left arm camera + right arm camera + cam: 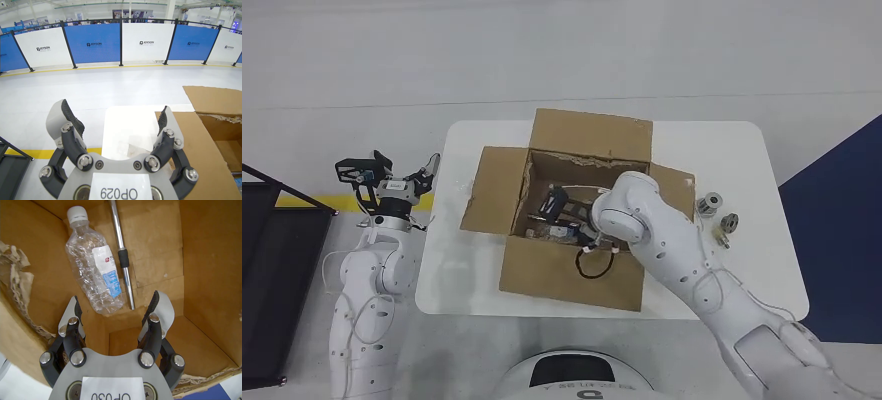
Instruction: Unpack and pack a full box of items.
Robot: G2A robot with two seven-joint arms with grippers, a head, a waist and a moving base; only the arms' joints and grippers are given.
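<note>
Well, the right gripper (pixel 116 298) is hanging inside the cardboard box (pixel 208 256), its fingers spreading wide and holding nothing. A clear plastic bottle (pixel 92 262) with a white cap is lying flat on the box floor. A shiny metal rod (pixel 123 256) (with a short black sleeve around its middle) is lying just beside it, the two nearly parallel. Neither finger is touching them. Torn, crinkled paper (pixel 17 275) is clinging to one inner wall of the box. The box is sitting on the white table (pixel 742 160) with its four flaps folding outward. The left gripper (pixel 115 106) is hovering outside the box, off its left flap near the table's edge, its claw likewise gaping wide and carrying nothing. A small metal part (pixel 708 205) is resting on the table just to the right of the box, and a second one (pixel 729 224) is sitting near it, a little farther from the box.
</note>
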